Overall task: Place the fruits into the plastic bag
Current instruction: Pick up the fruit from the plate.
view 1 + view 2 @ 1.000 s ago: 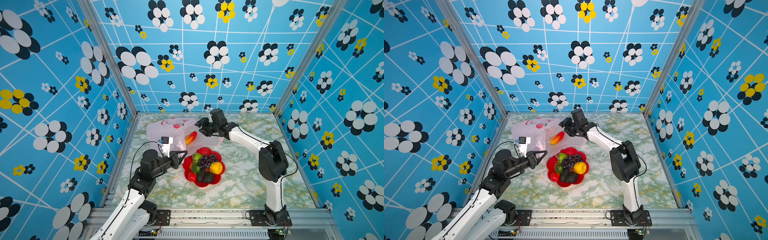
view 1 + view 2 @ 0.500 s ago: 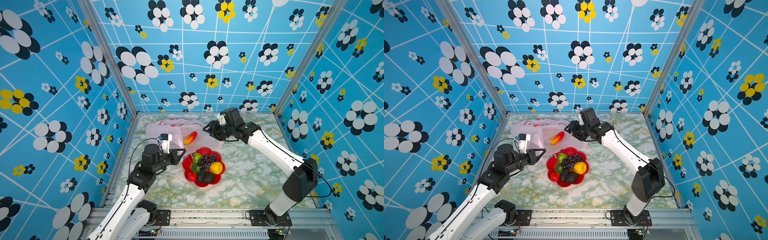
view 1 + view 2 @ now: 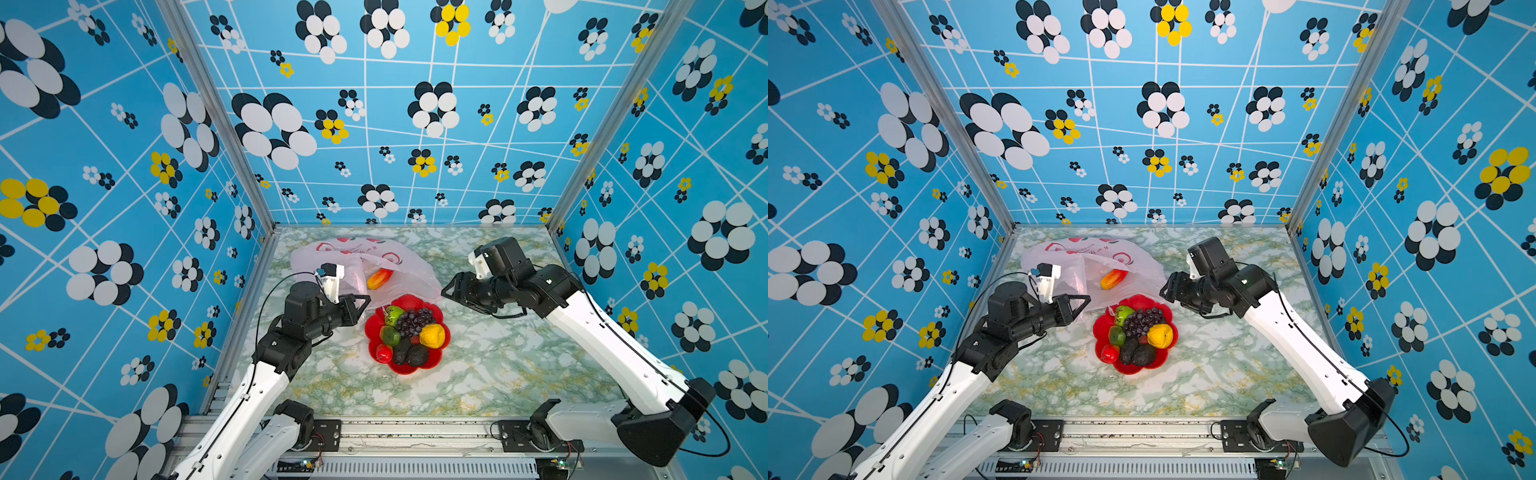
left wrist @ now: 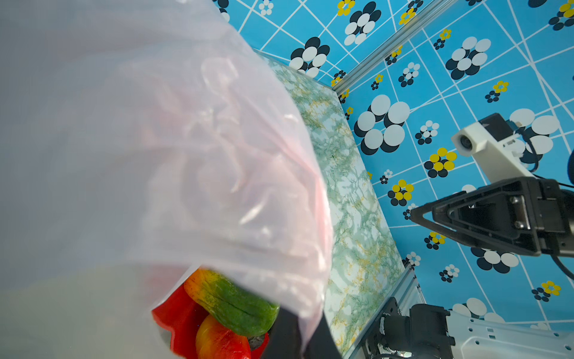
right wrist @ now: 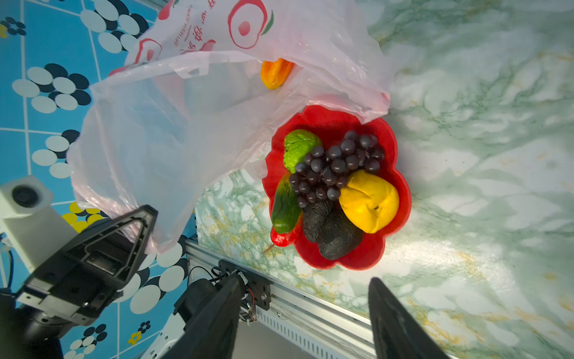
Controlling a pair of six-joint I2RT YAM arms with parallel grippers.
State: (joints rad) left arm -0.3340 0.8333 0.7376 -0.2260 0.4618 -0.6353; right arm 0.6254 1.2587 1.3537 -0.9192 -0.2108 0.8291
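- My left gripper (image 3: 360, 302) pinches the edge of the plastic bag (image 3: 409, 270).
- My right gripper (image 3: 451, 291) is spread wide and holds nothing.
- The fruits (image 3: 415, 322) sit on the red plate (image 3: 437, 360), close by my right gripper, between my two arms.

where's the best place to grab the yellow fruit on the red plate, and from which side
Probably pinch the yellow fruit across its rounded middle, from above. Its side toward the rim of the red plate is bare; the grape bunch and avocados crowd the others.
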